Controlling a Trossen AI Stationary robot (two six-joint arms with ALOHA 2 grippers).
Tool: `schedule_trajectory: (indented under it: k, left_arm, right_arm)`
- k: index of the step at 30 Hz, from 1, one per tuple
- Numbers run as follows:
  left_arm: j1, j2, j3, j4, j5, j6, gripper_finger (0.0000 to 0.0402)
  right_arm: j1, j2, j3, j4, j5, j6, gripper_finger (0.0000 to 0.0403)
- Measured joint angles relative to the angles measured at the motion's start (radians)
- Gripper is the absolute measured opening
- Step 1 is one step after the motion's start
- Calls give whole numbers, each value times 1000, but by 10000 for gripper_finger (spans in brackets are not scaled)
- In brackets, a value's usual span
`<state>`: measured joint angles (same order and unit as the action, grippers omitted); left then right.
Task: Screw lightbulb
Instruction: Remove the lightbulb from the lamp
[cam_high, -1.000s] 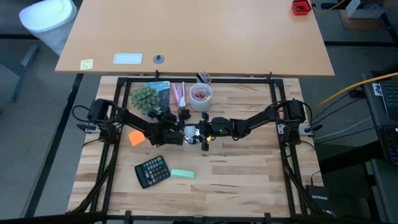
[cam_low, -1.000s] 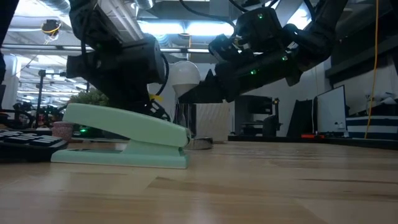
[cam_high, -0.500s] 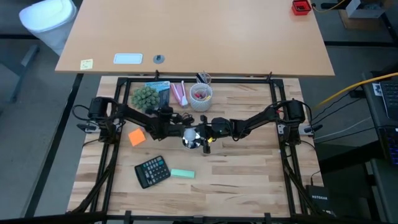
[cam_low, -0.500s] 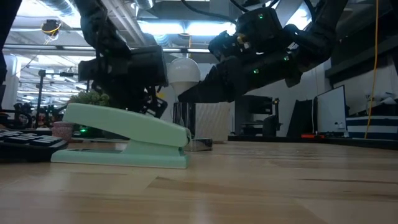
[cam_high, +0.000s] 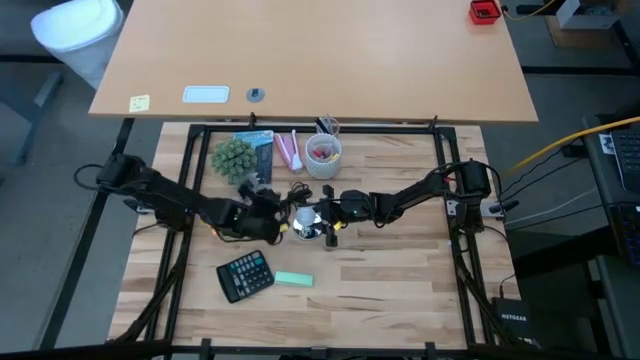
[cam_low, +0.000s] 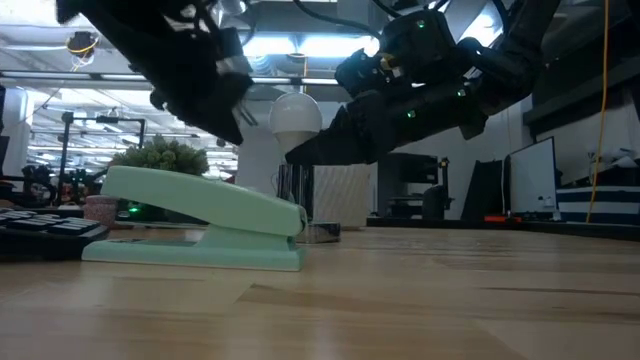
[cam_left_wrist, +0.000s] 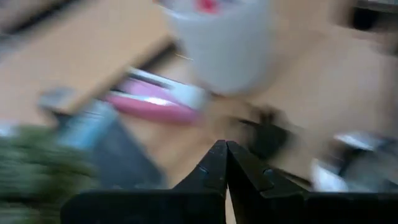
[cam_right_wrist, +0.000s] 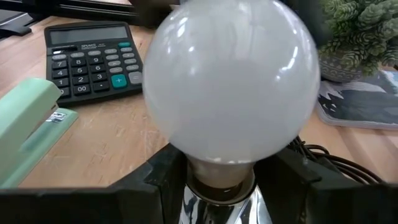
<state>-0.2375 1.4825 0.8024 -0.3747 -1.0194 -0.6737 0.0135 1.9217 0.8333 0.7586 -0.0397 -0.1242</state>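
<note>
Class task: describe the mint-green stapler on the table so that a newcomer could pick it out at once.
Start at the butcher-block table and find the black calculator near its front edge. The stapler lies flat just beside it, towards the right arm's side. It is the only pale mint-green item, long and narrow.

Slatted wooden table (cam_high: 380, 290) — calculator (cam_high: 244, 274) and green stapler (cam_high: 293, 280) near the front edge; potted plant (cam_high: 233, 156), white cup (cam_high: 323, 155) along the back edge.

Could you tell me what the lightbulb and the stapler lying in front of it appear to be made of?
The lightbulb looks like frosted white glass or plastic: an even milky globe with small sharp highlights, on a shiny metal neck. The stapler looks like matte mint-green plastic, evenly coloured with a soft sheen.
</note>
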Motion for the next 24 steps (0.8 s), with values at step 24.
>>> schedule_trajectory:
  k: [24]
  left_arm:
    - [-89, 179, 0, 151, 245, -112, 0]
  right_arm:
    - [-1, 0, 0, 101, -32, -13, 174]
